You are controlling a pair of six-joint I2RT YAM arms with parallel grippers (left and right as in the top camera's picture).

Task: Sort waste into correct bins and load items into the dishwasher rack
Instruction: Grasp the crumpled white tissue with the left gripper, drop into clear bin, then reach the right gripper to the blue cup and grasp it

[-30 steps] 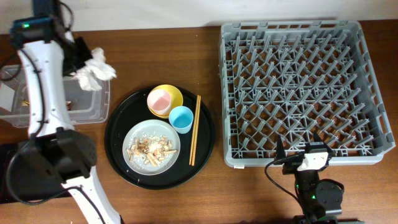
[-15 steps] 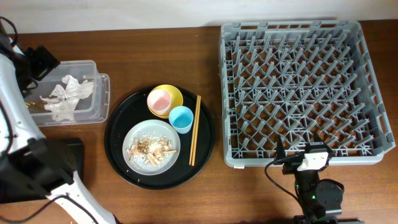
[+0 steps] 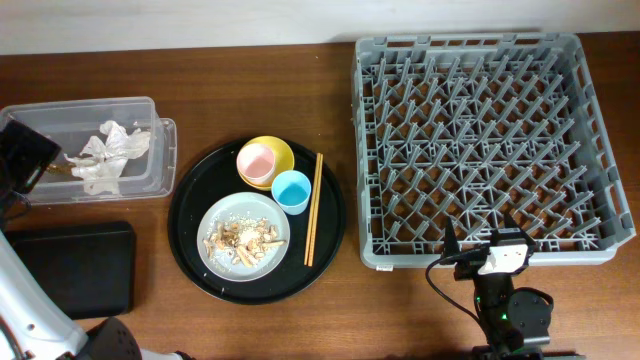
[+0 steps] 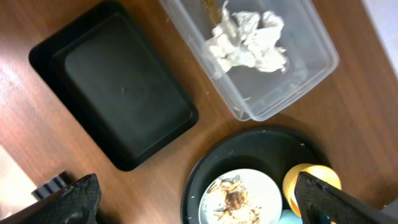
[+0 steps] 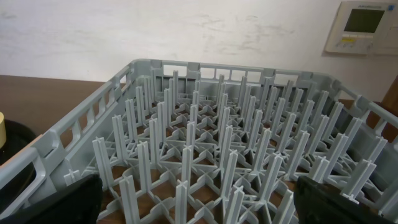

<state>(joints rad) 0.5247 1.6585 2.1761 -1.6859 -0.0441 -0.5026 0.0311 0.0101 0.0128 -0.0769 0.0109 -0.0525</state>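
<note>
A crumpled white tissue lies in the clear bin, with a bit of brown-gold wrapper beside it. The flat black bin holds nothing. On the round black tray stand the yellow bowl holding the pink cup, the blue cup, the chopsticks and the plate with food scraps. My left gripper hangs open and high at the clear bin's left end. My right gripper stands open at the near edge of the dishwasher rack.
A wall runs along the table's far edge, with a thermostat panel on it. The rack fills the right half of the table. Bare wood lies between the round tray and the rack, and in front of both.
A second ago my left gripper held the tissue over the clear bin. It has let go, the tissue now lies in the bin, and the arm has drawn back to the left. The right arm is still.
</note>
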